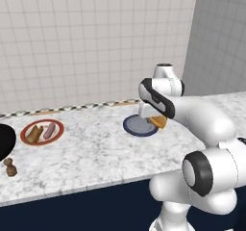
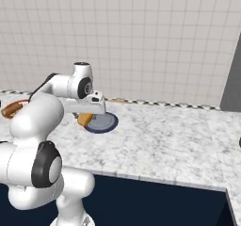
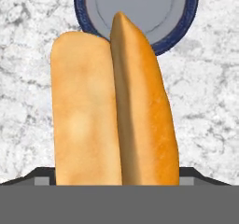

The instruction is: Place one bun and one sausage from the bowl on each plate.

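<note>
Carrying the bun between wide jaws of our gripper, we hover at the dark blue plate; next we move over its centre and release.

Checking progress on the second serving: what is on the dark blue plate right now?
The dark blue plate shows a bare grey centre. The bun hangs in the gripper above its near rim and hides that edge in the hand view; whatever lies beneath the bun cannot be seen.
</note>
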You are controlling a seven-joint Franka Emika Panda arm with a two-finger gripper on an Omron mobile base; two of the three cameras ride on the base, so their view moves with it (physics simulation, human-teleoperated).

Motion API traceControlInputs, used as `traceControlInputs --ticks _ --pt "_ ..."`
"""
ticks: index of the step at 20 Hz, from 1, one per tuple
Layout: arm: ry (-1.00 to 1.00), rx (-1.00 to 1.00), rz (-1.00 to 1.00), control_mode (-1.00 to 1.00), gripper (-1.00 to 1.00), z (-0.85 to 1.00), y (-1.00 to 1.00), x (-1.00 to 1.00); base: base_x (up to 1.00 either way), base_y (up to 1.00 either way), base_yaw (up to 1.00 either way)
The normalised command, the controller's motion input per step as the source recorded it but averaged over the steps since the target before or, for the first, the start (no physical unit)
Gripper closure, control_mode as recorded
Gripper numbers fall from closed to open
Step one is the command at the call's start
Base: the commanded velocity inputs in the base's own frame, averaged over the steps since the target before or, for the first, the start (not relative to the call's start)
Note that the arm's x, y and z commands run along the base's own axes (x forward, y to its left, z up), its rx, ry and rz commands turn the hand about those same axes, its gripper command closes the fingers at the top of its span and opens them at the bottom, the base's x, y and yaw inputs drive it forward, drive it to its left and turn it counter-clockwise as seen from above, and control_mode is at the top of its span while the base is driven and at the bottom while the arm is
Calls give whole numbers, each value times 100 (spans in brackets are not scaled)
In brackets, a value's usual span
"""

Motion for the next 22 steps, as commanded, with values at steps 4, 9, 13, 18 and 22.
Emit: traceControlInputs --ticks 4,9,13,18,22 --pt "0 0 0 -100 100 -12 -13 70 0 0 0" --pt "0 4 0 -100 100 -41 -29 88 0 0 0" --pt "1 3 0 -100 100 -65 -27 71 0 0 0" --pt "0 0 0 -100 100 -56 -8 52 0 0 0" --pt "3 0 0 -100 100 -45 0 45 0 0 0"
